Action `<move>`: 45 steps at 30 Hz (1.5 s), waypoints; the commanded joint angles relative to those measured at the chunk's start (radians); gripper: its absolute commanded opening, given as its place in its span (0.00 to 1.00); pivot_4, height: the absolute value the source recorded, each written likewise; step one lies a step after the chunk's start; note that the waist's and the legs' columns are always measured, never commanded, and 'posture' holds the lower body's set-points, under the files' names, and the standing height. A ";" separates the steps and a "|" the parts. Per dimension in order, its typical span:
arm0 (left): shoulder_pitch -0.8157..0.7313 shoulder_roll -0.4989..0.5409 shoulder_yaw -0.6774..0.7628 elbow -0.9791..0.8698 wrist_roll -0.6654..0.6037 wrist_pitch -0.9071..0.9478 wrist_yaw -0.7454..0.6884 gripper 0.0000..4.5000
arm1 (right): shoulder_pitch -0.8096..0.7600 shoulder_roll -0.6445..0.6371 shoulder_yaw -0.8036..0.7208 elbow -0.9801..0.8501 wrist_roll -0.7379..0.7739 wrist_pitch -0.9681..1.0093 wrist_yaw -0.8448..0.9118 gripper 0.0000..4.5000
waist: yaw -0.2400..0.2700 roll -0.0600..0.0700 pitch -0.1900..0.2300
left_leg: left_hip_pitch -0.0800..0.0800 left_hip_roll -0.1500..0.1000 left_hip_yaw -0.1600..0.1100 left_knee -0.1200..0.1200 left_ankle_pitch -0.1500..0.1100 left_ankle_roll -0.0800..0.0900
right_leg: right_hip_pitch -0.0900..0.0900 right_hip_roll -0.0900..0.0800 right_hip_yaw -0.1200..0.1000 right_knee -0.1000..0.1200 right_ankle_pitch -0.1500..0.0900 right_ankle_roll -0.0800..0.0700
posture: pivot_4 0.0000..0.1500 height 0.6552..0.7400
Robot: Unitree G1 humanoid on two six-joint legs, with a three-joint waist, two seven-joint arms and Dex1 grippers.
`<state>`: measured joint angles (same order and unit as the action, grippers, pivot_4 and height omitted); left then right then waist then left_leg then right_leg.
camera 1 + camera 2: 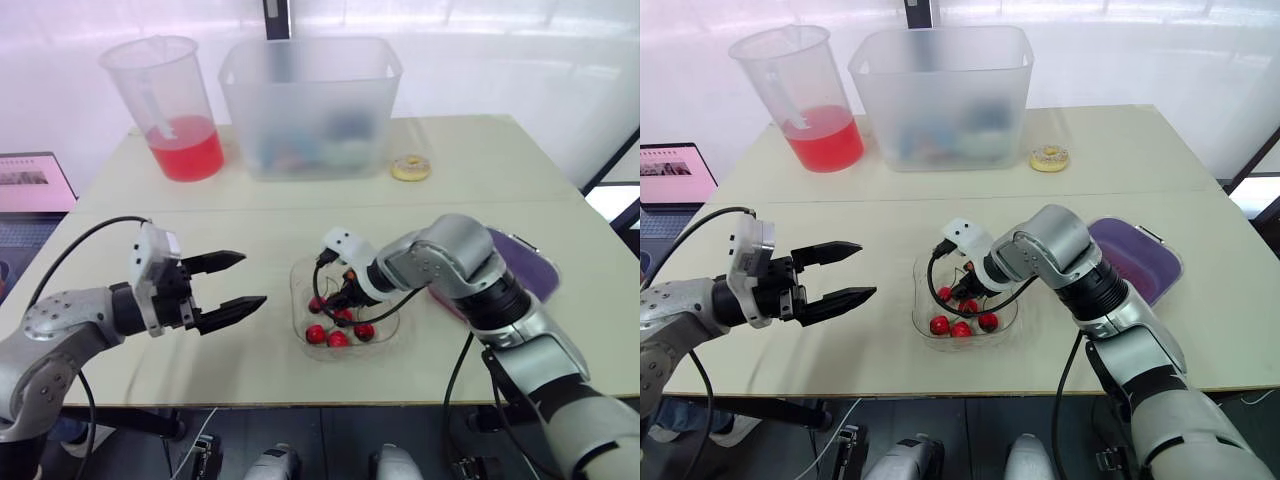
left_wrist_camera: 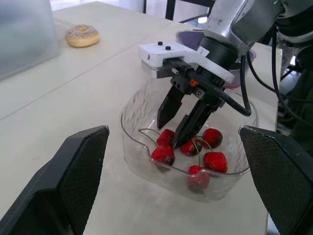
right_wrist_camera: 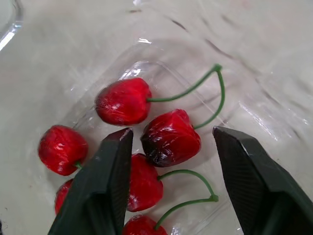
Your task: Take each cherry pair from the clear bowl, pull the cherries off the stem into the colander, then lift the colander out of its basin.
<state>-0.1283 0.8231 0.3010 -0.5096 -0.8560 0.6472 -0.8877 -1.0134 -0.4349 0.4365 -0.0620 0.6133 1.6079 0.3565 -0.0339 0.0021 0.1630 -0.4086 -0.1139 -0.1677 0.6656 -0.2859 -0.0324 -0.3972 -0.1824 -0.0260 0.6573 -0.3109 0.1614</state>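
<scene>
Cherry pair [image 3: 170, 138] between fingers [image 3: 105, 191] of open right pincer [image 2: 171, 131], seemingly stem-joined; close low on one fruit. Left pincer [image 1: 250, 280] open too.

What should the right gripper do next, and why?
Probably close the right gripper on the cherry between its open fingers. The gripper is down inside the clear bowl, the cherry sits squarely in the gap, and its green stem curves over to a second cherry, so one grasp should lift the pair. The left gripper hangs open beside the bowl.
</scene>
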 commanded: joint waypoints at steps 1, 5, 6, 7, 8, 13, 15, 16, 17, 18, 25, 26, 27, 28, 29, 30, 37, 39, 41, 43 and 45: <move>0.001 0.015 0.026 -0.004 0.003 -0.014 -0.009 1.00 | 0.001 0.010 -0.024 -0.015 -0.019 0.006 -0.006 0.59 | -0.006 0.000 0.000 | 0.000 0.000 0.000 0.000 0.000 0.000 | 0.000 0.000 0.000 0.001 0.000 0.000 | 1.00 1.00; -0.003 0.017 0.020 -0.002 0.007 -0.014 -0.013 1.00 | 0.005 0.013 -0.012 -0.023 -0.034 0.006 -0.003 0.59 | -0.011 0.000 0.000 | 0.000 0.000 0.000 0.000 0.000 0.000 | -0.001 0.000 0.000 0.004 0.000 0.000 | 1.00 1.00; -0.005 0.018 0.020 0.000 0.008 -0.014 -0.014 1.00 | 0.006 0.014 -0.010 -0.024 -0.039 0.006 -0.002 0.59 | -0.011 0.000 0.000 | 0.000 0.000 0.000 0.000 0.000 0.000 | -0.001 0.000 0.000 0.004 0.000 0.000 | 1.00 1.00; -0.007 0.018 0.020 0.001 0.009 -0.015 -0.015 1.00 | 0.006 0.014 -0.009 -0.025 -0.043 0.006 -0.001 0.59 | -0.011 0.000 0.000 | 0.000 0.000 0.000 0.000 0.000 0.000 | -0.001 0.000 0.000 0.004 0.000 0.000 | 1.00 1.00; -0.008 0.018 0.019 0.003 0.010 -0.015 -0.015 1.00 | 0.005 0.014 -0.007 -0.027 -0.047 0.006 0.001 0.54 | -0.010 0.000 0.000 | 0.000 0.000 0.000 0.000 0.000 0.000 | -0.001 0.000 0.000 0.004 0.000 0.000 | 1.00 1.00; -0.016 0.017 0.014 0.009 0.016 -0.014 -0.020 1.00 | -0.010 0.010 -0.005 -0.052 -0.049 0.006 0.021 0.48 | -0.010 0.000 0.000 | 0.000 0.000 0.000 0.000 0.000 0.000 | -0.001 0.000 0.000 0.004 0.000 0.000 | 1.00 1.00; -0.021 0.016 0.012 0.012 0.018 -0.014 -0.022 1.00 | -0.018 0.008 -0.010 -0.062 -0.044 0.007 0.027 0.48 | -0.011 0.000 0.000 | 0.000 0.000 0.000 0.000 0.000 0.000 | -0.001 0.000 0.000 0.004 0.000 0.000 | 1.00 1.00; -0.024 0.015 0.010 0.016 0.020 -0.015 -0.024 1.00 | -0.025 0.000 -0.006 -0.082 -0.040 0.007 0.035 0.48 | -0.011 0.000 0.000 | 0.000 0.000 0.000 0.000 0.000 0.000 | -0.001 0.000 0.000 0.004 0.000 0.000 | 1.00 1.00; -0.028 0.015 0.008 0.020 0.022 -0.016 -0.026 1.00 | -0.031 -0.015 0.001 -0.107 -0.033 0.007 0.045 0.48 | -0.010 0.000 0.000 | 0.000 0.000 0.000 0.000 0.000 0.000 | -0.001 0.000 0.000 0.004 0.000 0.000 | 1.00 1.00; -0.032 0.014 0.006 0.025 0.025 -0.017 -0.028 1.00 | -0.037 -0.034 0.009 -0.135 -0.020 0.007 0.059 0.48 | -0.010 0.000 0.000 | 0.000 0.000 0.000 0.000 0.000 0.000 | -0.001 0.000 0.000 0.004 0.000 0.000 | 1.00 1.00; -0.063 0.001 -0.017 0.065 0.051 -0.036 -0.045 1.00 | -0.057 -0.080 -0.005 -0.200 0.011 0.007 0.101 0.48 | -0.011 0.000 0.000 | 0.000 0.000 0.000 0.000 0.000 0.000 | -0.001 0.000 0.000 0.004 0.000 0.000 | 1.00 1.00; -0.067 -0.001 -0.021 0.068 0.053 -0.038 -0.047 1.00 | -0.057 -0.077 0.000 -0.199 0.006 0.007 0.100 0.48 | -0.011 0.000 0.000 | 0.000 0.000 0.000 0.000 0.000 0.000 | -0.001 0.000 0.000 0.004 0.000 0.000 | 1.00 1.00; -0.071 -0.003 -0.025 0.071 0.056 -0.040 -0.048 1.00 | -0.055 -0.075 0.012 -0.196 -0.007 0.006 0.096 0.48 | -0.010 0.000 0.000 | 0.000 0.000 0.000 0.000 0.000 0.000 | -0.001 0.000 0.000 0.004 0.000 0.000 | 1.00 1.00; -0.074 -0.004 -0.028 0.073 0.058 -0.042 -0.048 1.00 | -0.053 -0.074 0.021 -0.195 -0.016 0.006 0.094 0.48 | -0.010 0.000 0.000 | 0.000 0.000 0.000 0.000 0.000 0.000 | -0.001 0.000 0.000 0.004 0.000 0.000 | 1.00 1.00; -0.077 -0.005 -0.030 0.074 0.059 -0.043 -0.049 1.00 | -0.050 -0.073 0.031 -0.190 -0.027 0.003 0.089 0.48 | -0.010 0.000 0.000 | 0.000 0.000 0.000 0.000 0.000 0.000 | -0.001 0.000 0.000 0.005 0.000 0.000 | 1.00 1.00; -0.079 -0.006 -0.031 0.076 0.060 -0.045 -0.050 1.00 | -0.047 -0.070 0.037 -0.184 -0.036 -0.002 0.085 0.48 | -0.010 0.000 0.000 | 0.000 0.000 0.000 0.000 0.000 0.000 | -0.001 0.000 0.000 0.005 0.000 0.000 | 1.00 1.00; -0.081 -0.003 -0.031 0.077 0.064 -0.046 -0.054 1.00 | -0.026 -0.043 0.090 -0.146 -0.100 -0.051 0.067 0.48 | -0.011 0.000 0.000 | 0.000 0.000 0.000 0.000 0.000 0.000 | -0.002 0.000 0.000 0.006 0.000 0.000 | 1.00 1.00; -0.081 -0.002 -0.032 0.077 0.064 -0.046 -0.054 1.00 | -0.018 -0.031 0.100 -0.134 -0.115 -0.064 0.066 0.48 | -0.010 0.000 0.000 | 0.000 0.000 0.000 0.000 0.000 0.000 | -0.002 0.000 0.000 0.006 0.000 0.000 | 1.00 1.00; -0.081 -0.001 -0.032 0.077 0.064 -0.045 -0.055 1.00 | -0.011 -0.019 0.107 -0.124 -0.127 -0.073 0.065 0.48 | -0.010 0.000 0.000 | 0.000 -0.001 0.000 0.000 0.000 0.000 | -0.002 -0.001 0.000 0.006 0.000 0.000 | 1.00 1.00; -0.081 0.000 -0.032 0.077 0.065 -0.045 -0.057 1.00 | -0.003 -0.011 0.108 -0.118 -0.136 -0.077 0.065 0.48 | -0.011 0.000 0.000 | 0.000 -0.001 0.000 0.000 0.000 0.000 | -0.002 -0.001 0.000 0.006 0.000 0.000 | 1.00 1.00; -0.081 0.002 -0.032 0.078 0.066 -0.046 -0.059 1.00 | 0.003 -0.005 0.108 -0.115 -0.144 -0.077 0.066 0.48 | -0.011 0.000 0.000 | 0.000 -0.001 0.000 0.000 0.000 0.000 | -0.002 -0.001 0.000 0.006 0.000 0.000 | 1.00 1.00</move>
<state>-0.1997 0.8161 0.2565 -0.4243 -0.7938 0.6190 -0.9403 -1.0041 -0.4492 0.5510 -0.1664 0.4840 1.5406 0.4229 -0.0445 0.0021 0.1629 -0.4086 -0.1144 -0.1679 0.6654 -0.2859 -0.0324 -0.3990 -0.1829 -0.0259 0.6633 -0.3109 0.1614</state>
